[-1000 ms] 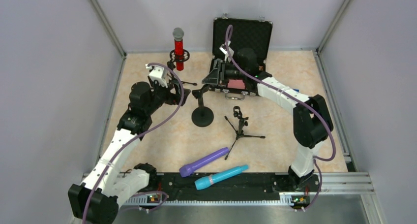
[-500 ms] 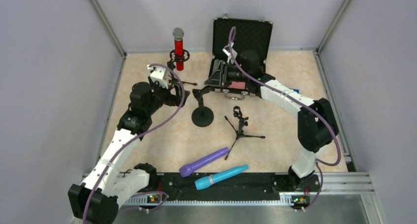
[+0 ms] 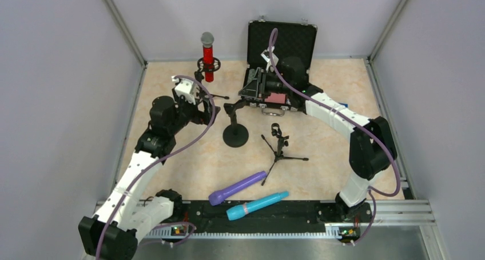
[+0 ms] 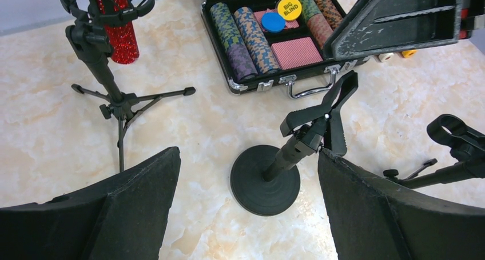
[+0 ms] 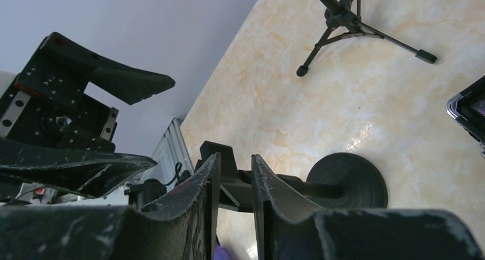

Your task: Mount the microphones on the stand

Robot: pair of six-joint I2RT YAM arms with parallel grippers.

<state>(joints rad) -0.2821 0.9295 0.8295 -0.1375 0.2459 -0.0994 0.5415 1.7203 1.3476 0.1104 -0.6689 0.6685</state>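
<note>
Centrally, matte black disc-based stand (image 4: pixel 265 183)

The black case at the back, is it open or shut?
Open. The case has its lid standing upright, and the left wrist view shows poker chips and red cards exposed inside.

Three microphones: red (image 3: pixel 207 57), purple (image 3: pixel 237 187), turquoise (image 3: pixel 257 205). Three stands: two tripods, the far tripod (image 4: pixel 103 66) and the near tripod (image 3: pixel 279 148), and one round-base stand (image 3: pixel 235 136). One open case (image 3: pixel 281 42), holding one yellow disc (image 4: pixel 289 8) and one blue disc (image 4: pixel 273 22). Two arms, left arm (image 3: pixel 134 168) and right arm (image 3: pixel 334 114).
</note>
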